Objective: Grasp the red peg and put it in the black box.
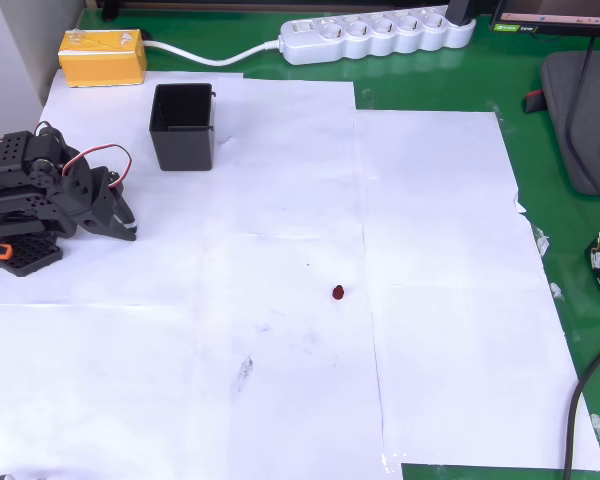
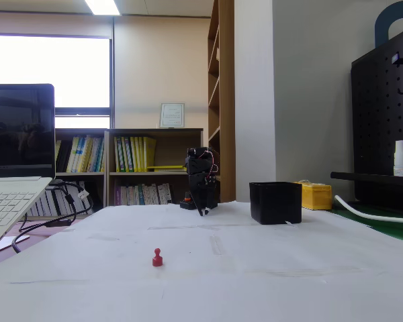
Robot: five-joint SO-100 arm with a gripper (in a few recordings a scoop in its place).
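The red peg (image 1: 337, 292) lies alone on the white paper near the middle of the table in the overhead view; in the fixed view the red peg (image 2: 157, 257) stands upright in the foreground. The black box (image 1: 183, 125) sits open-topped at the upper left, and in the fixed view the black box (image 2: 275, 202) is right of centre. The black arm is folded at the left edge, its gripper (image 1: 128, 226) pointing down-right near the paper, far from the peg and below-left of the box. The gripper (image 2: 202, 210) looks shut with nothing in it.
A yellow box (image 1: 102, 56) and a white power strip (image 1: 378, 35) lie along the far edge on the green mat (image 1: 540, 150). A laptop (image 2: 13, 168) stands at the left in the fixed view. Cables run at the right edge.
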